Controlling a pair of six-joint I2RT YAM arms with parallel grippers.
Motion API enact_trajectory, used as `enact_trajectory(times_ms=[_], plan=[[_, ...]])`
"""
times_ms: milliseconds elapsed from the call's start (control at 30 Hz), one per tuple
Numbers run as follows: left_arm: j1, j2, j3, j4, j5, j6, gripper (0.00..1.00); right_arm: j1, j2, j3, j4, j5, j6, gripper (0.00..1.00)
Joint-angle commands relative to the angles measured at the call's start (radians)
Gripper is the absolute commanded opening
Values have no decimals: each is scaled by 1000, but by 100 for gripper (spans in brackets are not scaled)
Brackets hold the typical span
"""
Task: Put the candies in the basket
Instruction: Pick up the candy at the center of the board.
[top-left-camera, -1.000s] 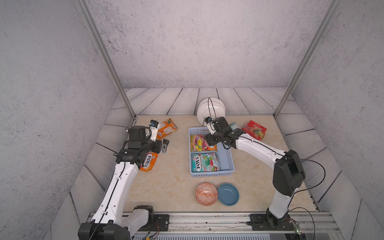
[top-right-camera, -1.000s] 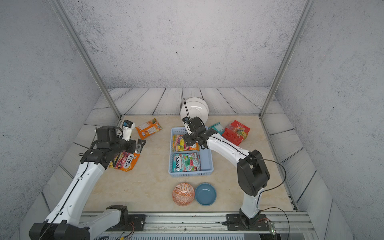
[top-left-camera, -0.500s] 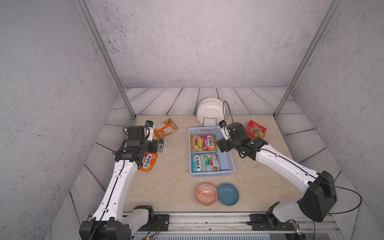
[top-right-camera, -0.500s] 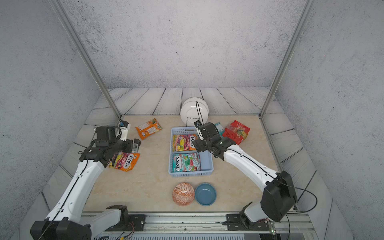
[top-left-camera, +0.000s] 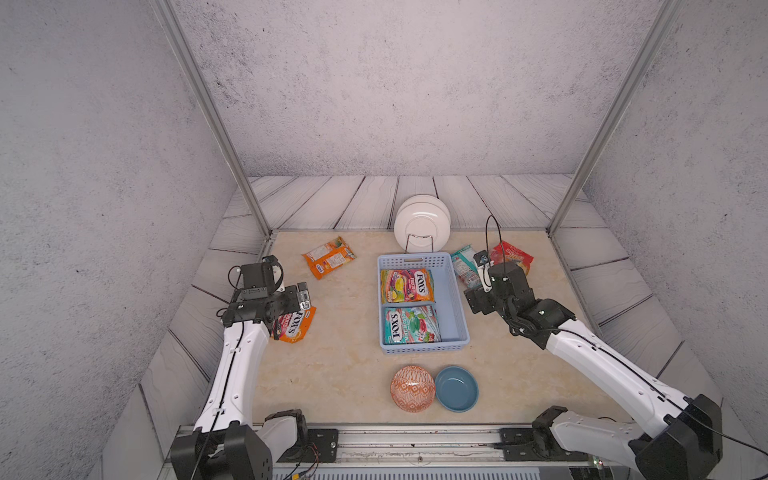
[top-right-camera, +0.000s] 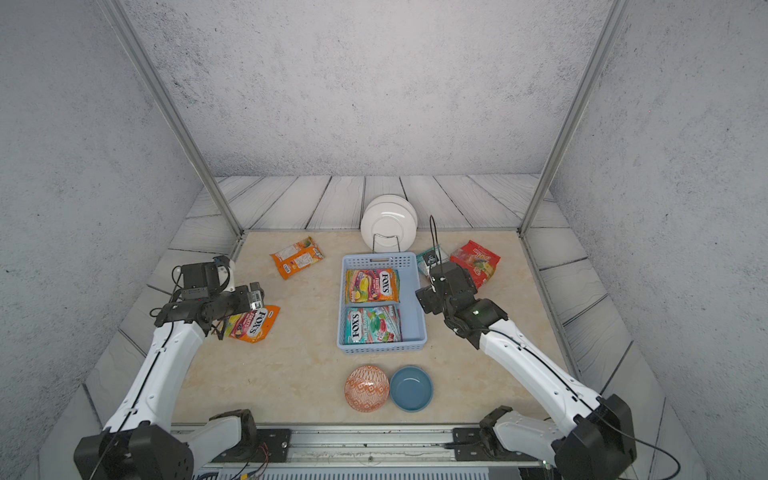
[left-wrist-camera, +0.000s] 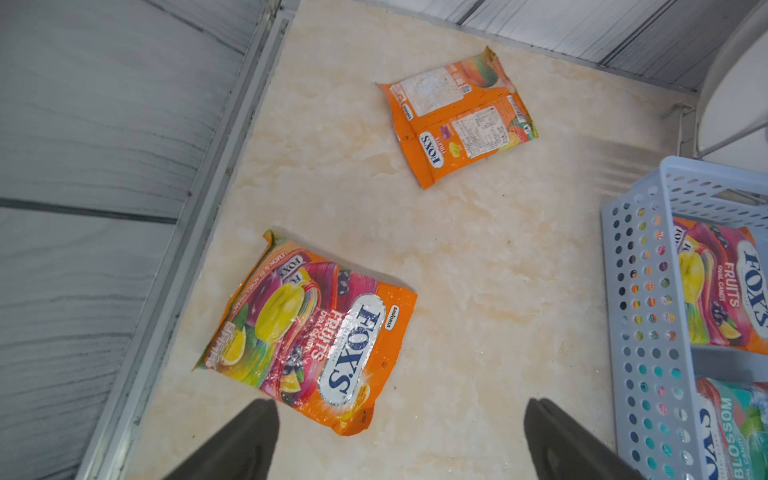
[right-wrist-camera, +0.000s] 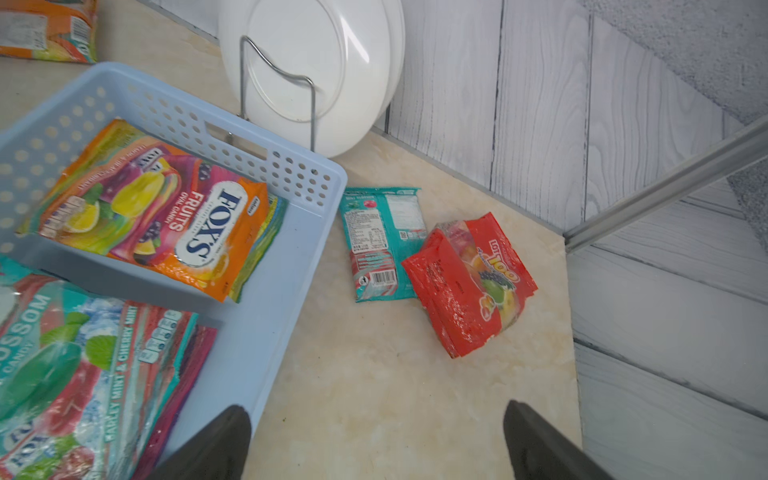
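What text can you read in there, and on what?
"FOX'S FRUITS OVAL CANDY": face-up orange bag.
"FOX'S FRUITS": face-down orange bag; the rest is too small.
"FOX'S FRUITS OVAL CANDY": fruit bag in the basket.
"FOX'S", "BLOSSOM", "BARLEY MINT & CHERRY MINT": teal bag in the basket.
"LOT 100": red bag.
Loose teal bag: print too small to read.

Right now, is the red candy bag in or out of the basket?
Out: the red candy bag lies on the tabletop, outside the basket wall, beside a teal bag.
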Motion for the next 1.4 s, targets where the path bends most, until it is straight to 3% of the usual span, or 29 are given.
enact_trajectory(times_ms=[0,200,633,1033,1367], plan=[[60,26,-25,31,56,-87,99,-15,-67,-53,55,71,0,99],[177,73,-79,81,165,-191,95,-22,-90,-121,116,142,-3,99],[330,169,-189,173,245,-291,88,-32,-135,-223,241,177,-22,99],[346,346,-185,196,278,-345,75,-39,-167,-266,295,183,-30,99],[365,459,-154,196,298,-358,73,-44,-167,-272,301,188,-43,99]])
